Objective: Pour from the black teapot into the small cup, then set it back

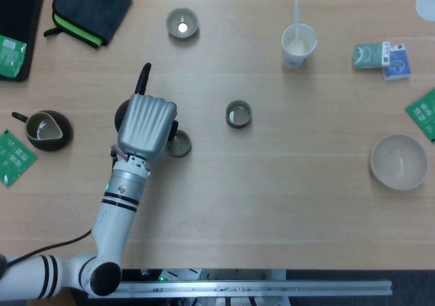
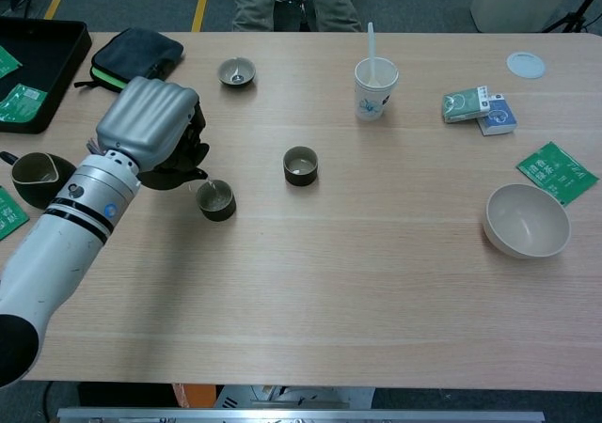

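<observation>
Black teapot (image 2: 181, 167) mostly hidden under left hand (image 1: 144, 125) clamped around it, beside small cup (image 2: 216, 200).

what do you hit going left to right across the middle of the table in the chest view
dark pitcher cup → left hand holding the black teapot → small cup → second dark cup → beige bowl

My left robot hand (image 1: 144, 124) covers most of the black teapot (image 2: 174, 171); I can't see my grip, and the black tray (image 2: 38, 52) runs off the surface's far-left corner.
</observation>
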`<action>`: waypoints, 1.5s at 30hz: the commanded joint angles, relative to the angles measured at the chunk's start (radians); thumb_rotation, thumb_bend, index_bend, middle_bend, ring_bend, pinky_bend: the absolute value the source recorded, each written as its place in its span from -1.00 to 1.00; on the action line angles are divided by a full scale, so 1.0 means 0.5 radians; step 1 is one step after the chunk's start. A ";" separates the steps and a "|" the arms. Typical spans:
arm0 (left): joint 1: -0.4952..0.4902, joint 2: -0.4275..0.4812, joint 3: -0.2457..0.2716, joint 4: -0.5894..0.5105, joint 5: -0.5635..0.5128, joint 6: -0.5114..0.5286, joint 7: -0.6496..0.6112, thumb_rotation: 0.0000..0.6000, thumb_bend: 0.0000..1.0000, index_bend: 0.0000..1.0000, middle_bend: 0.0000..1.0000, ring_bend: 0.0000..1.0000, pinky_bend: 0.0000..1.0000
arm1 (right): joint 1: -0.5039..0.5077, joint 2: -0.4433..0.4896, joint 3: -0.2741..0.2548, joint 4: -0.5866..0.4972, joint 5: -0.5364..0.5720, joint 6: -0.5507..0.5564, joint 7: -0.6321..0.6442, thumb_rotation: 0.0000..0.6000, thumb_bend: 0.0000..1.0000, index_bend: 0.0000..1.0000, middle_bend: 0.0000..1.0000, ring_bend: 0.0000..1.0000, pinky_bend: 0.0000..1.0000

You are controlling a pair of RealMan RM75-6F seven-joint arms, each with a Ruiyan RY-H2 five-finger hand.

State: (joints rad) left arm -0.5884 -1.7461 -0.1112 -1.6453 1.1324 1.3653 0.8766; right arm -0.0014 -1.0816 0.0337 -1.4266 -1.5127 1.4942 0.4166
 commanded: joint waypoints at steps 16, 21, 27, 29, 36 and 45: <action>0.020 0.031 -0.071 -0.041 -0.076 -0.103 -0.156 1.00 -0.28 0.89 1.00 0.82 -0.87 | -0.001 0.006 0.003 -0.019 0.004 -0.003 -0.020 1.00 -0.76 -0.38 -0.42 -0.59 -0.49; 0.026 0.066 -0.093 -0.033 -0.081 -0.156 -0.291 1.00 -0.28 0.89 1.00 0.81 -0.87 | 0.003 0.014 0.006 -0.041 0.006 -0.008 -0.045 1.00 -0.76 -0.38 -0.42 -0.59 -0.49; 0.030 0.128 -0.111 -0.055 -0.106 -0.235 -0.436 1.00 -0.28 0.89 1.00 0.81 -0.87 | 0.010 0.022 0.010 -0.073 0.006 -0.012 -0.076 1.00 -0.76 -0.38 -0.42 -0.59 -0.49; 0.026 0.158 -0.127 -0.058 -0.118 -0.269 -0.489 1.00 -0.28 0.88 1.00 0.81 -0.87 | 0.011 0.025 0.011 -0.084 0.008 -0.013 -0.087 1.00 -0.76 -0.38 -0.42 -0.59 -0.49; 0.002 0.285 -0.204 -0.050 -0.208 -0.396 -0.654 1.00 -0.28 0.87 1.00 0.80 -0.87 | 0.004 0.030 0.010 -0.103 0.021 -0.014 -0.108 1.00 -0.76 -0.38 -0.42 -0.59 -0.49; -0.016 0.360 -0.274 0.051 -0.313 -0.553 -0.939 1.00 -0.28 0.87 1.00 0.78 -0.87 | 0.012 0.022 0.010 -0.108 0.024 -0.032 -0.120 1.00 -0.76 -0.38 -0.42 -0.59 -0.49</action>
State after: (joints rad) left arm -0.5936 -1.5730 -0.2402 -1.6352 0.9852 1.1057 0.4346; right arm 0.0041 -1.0703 0.0383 -1.4807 -1.5008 1.4788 0.3570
